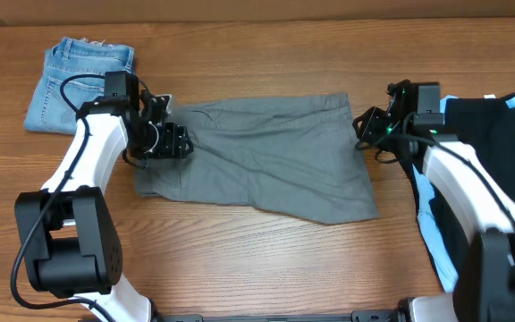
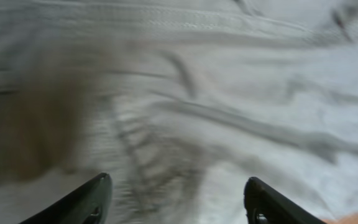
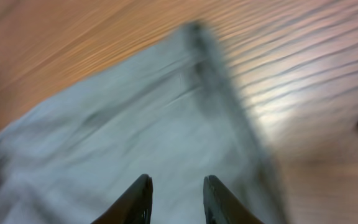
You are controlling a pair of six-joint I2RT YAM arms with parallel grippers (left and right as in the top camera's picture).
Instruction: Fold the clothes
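**Grey shorts (image 1: 266,156) lying rumpled at the centre of the table (image 1: 257,45), one gripper at each end.**
The left gripper (image 2: 176,199) is over the shorts' left edge, fingers spread wide above the cloth. The right gripper (image 3: 176,199) is at their upper right corner, fingers parted by a narrow gap and pinching nothing. Denim shorts (image 1: 74,76) lie far left and a black garment (image 1: 499,170) far right.
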